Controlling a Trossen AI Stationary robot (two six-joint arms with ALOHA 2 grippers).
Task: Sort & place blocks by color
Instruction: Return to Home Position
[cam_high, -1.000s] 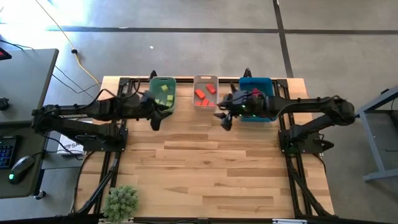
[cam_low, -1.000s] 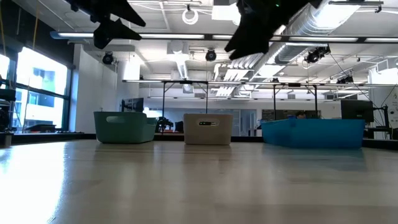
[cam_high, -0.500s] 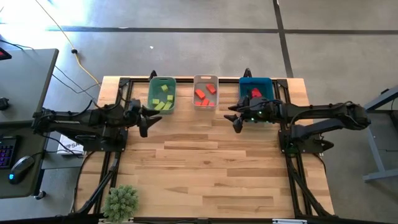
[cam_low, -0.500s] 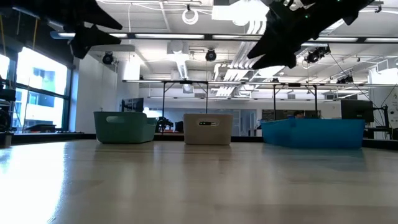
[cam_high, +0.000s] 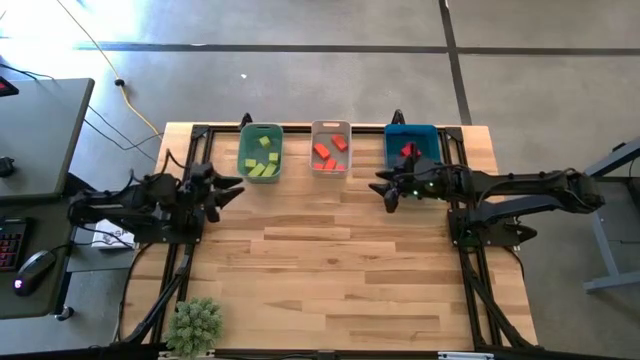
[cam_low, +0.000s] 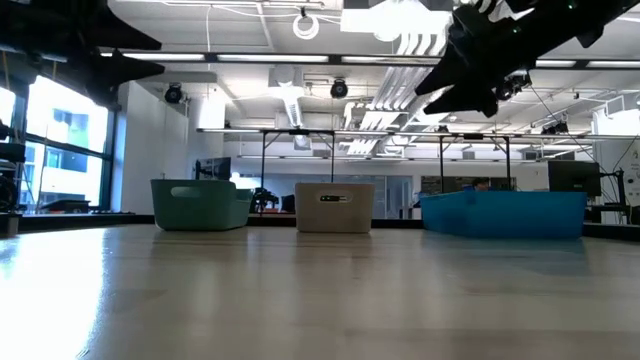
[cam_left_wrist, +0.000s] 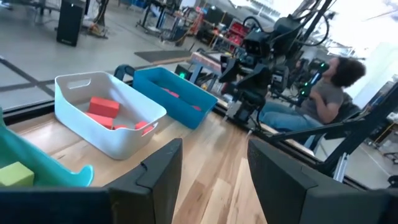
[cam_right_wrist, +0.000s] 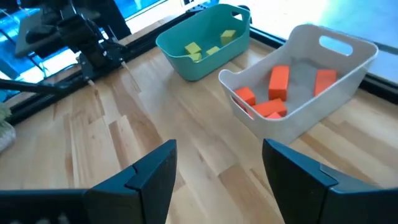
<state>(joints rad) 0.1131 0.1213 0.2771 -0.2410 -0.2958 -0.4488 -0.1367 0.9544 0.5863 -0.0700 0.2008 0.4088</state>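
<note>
High view: blocks (cam_high: 322, 152) lie sorted in green bin (cam_high: 243, 152), white bin (cam_high: 330, 125) and blue bin (cam_high: 391, 150) at twelve o'clock. Both claws gape: left gripper (cam_high: 230, 187) toward ten, right gripper (cam_high: 384, 193) toward two.

Yellow-green blocks (cam_high: 264, 158): several small cubes and short bars lying loose and apart on the floor of the green bin (cam_high: 243, 150). Orange-red blocks (cam_high: 326, 155): about four cubes and bars inside the white bin (cam_high: 331, 125) just beside it, some leaning on one another. Deep red blocks (cam_high: 408, 150): lying in the blue bin (cam_high: 392, 140), partly hidden, so their number cannot be told.
</note>
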